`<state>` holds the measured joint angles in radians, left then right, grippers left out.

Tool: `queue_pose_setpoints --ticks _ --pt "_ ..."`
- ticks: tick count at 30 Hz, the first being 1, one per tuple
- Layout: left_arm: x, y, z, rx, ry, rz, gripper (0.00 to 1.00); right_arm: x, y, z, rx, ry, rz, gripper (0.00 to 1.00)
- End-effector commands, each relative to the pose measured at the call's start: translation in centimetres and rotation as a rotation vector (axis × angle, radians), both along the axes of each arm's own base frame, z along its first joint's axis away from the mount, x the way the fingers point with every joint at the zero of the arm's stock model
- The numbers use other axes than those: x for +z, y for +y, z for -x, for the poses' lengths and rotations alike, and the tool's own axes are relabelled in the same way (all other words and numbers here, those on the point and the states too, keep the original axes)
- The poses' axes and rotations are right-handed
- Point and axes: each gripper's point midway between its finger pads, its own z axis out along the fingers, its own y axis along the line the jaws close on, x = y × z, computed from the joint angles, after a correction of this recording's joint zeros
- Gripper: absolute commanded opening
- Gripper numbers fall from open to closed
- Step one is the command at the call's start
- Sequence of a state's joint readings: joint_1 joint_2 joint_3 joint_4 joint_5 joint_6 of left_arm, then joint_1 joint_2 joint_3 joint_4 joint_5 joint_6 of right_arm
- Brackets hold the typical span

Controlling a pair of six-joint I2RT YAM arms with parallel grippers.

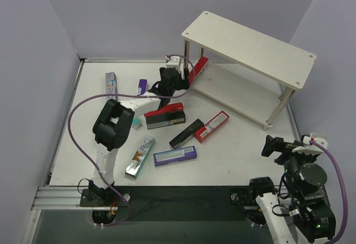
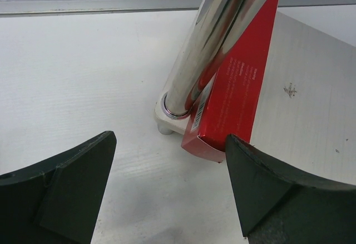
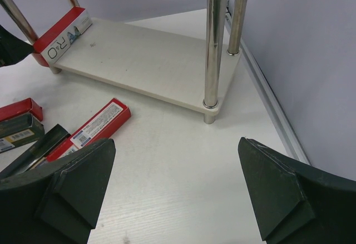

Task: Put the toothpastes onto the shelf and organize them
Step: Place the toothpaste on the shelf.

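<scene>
Hovering left gripper (image 2: 169, 144), jaws wide, by a glossy red carton (image 2: 239, 83) on the shelf's (image 1: 249, 48) matte board (image 2: 311, 88), beside its round chrome leg (image 2: 214, 33). Holding right gripper (image 3: 177, 144) wide too.

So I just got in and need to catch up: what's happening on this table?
The left gripper, jaws open, sits at the shelf's lower board beside a red toothpaste carton lying there next to a leg; it isn't gripping it. The other toothpastes lie scattered on the table. The right gripper hangs open at the near right, holding nothing.
</scene>
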<state>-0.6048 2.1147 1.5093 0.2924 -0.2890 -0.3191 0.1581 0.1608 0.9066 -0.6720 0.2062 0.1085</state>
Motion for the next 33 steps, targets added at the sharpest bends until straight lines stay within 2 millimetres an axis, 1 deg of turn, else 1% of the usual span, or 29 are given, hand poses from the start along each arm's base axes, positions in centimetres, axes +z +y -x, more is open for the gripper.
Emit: queue_pose_setpoints --ticks 1,2,3,4,5,8,13,14,15,16,17,18,19,23,24,26,27,28,33 --pt "3.5 1.0 -0.2 0.044 -0.053 0.057 0.91 0.6 -0.5 -0.3 -0.027 -0.009 0.015 1.0" --pt "4.8 1.3 0.1 0.05 -0.071 0.073 0.91 0.6 -0.5 -0.2 -0.028 -0.011 0.015 1.0" --pt "5.0 1.7 0.4 0.062 -0.076 0.076 0.9 0.6 -0.6 -0.2 -0.03 -0.012 0.015 1.0" --pt "4.6 2.0 0.9 0.066 -0.074 0.075 0.91 0.6 -0.6 -0.2 -0.031 -0.014 0.015 1.0" --pt "5.6 2.3 1.1 0.072 -0.088 0.089 0.91 0.6 -0.6 -0.2 -0.033 -0.014 0.015 1.0" --pt "5.4 2.7 1.8 0.073 -0.075 0.083 0.91 0.5 -0.7 -0.2 -0.037 -0.011 0.014 1.0" --pt "2.7 2.6 2.0 0.074 -0.001 0.045 0.91 0.2 -0.6 -0.4 -0.035 -0.002 0.009 1.0" --pt "2.8 2.3 1.8 0.072 -0.001 0.049 0.91 0.2 -0.6 -0.4 -0.035 0.001 0.011 1.0" --pt "2.3 2.2 1.8 0.067 0.012 0.043 0.9 0.3 -0.5 -0.4 -0.034 0.001 0.01 1.0" --pt "1.3 1.9 1.7 0.059 0.032 0.033 0.91 0.2 -0.5 -0.5 -0.032 0.003 0.01 1.0" --pt "2.0 1.6 1.2 0.058 0.027 0.04 0.91 0.3 -0.6 -0.5 -0.035 0.005 0.014 1.0" --pt "1.1 1.5 1.3 0.056 0.055 0.022 0.9 0.3 -0.5 -0.5 -0.032 0.005 0.014 1.0" --pt "0.7 1.3 1.1 0.055 0.064 0.02 0.91 0.4 -0.6 -0.5 -0.033 0.006 0.017 1.0" --pt "0.5 0.6 0.9 0.035 0.065 0.036 0.91 0.4 -0.6 -0.5 -0.035 0.005 0.02 1.0" --pt "0.9 0.3 0.6 0.029 0.06 0.042 0.91 0.4 -0.7 -0.5 -0.038 0.005 0.021 1.0" --pt "0.3 0.0 0.4 0.021 0.072 0.033 0.91 0.4 -0.7 -0.5 -0.038 0.005 0.021 1.0" --pt "0.6 -0.3 0.2 0.018 0.07 0.036 0.91 0.3 -0.7 -0.5 -0.038 0.008 0.021 1.0" --pt "0.3 -0.4 0.0 0.017 0.074 0.034 0.9 0.3 -0.7 -0.5 -0.038 0.009 0.021 1.0" --pt "0.5 -0.6 -0.7 0.021 0.061 0.042 0.91 0.3 -0.6 -0.6 -0.037 0.011 0.021 1.0"
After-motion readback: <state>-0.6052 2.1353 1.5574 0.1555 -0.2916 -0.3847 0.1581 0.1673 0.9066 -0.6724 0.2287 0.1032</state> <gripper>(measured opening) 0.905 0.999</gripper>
